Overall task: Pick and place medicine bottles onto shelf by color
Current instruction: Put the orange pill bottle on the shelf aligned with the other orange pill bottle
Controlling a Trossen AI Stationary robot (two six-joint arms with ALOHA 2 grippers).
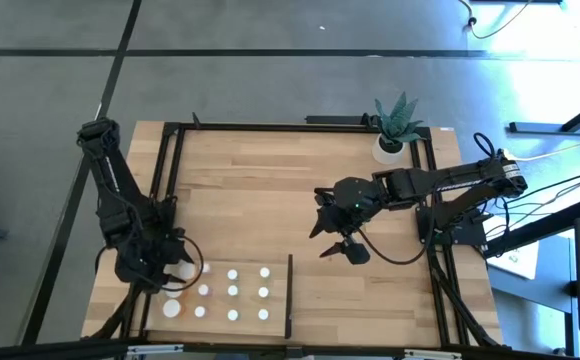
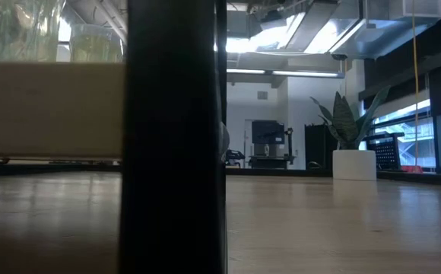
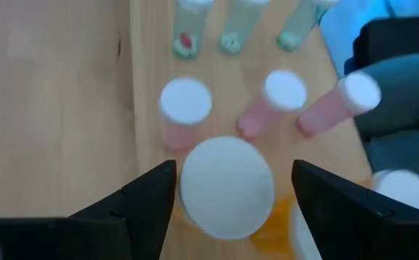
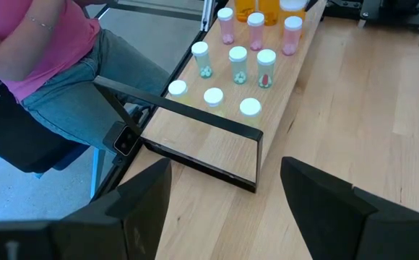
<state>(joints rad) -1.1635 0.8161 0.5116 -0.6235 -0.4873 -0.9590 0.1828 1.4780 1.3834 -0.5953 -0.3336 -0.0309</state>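
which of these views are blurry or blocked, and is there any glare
Left wrist view: blurred, the big white cap and pink bottles soft. Low view: a dark upright blocks the left-centre, bright ceiling lights glare behind. High view: white caps washed out. Right wrist view: sharp, evenly lit.

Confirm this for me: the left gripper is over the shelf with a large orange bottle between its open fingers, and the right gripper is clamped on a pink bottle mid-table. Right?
Not quite. The right gripper holds nothing: the right wrist view shows its fingers open and empty above bare wood. The rest stands: the left gripper straddles the large orange bottle on the shelf.
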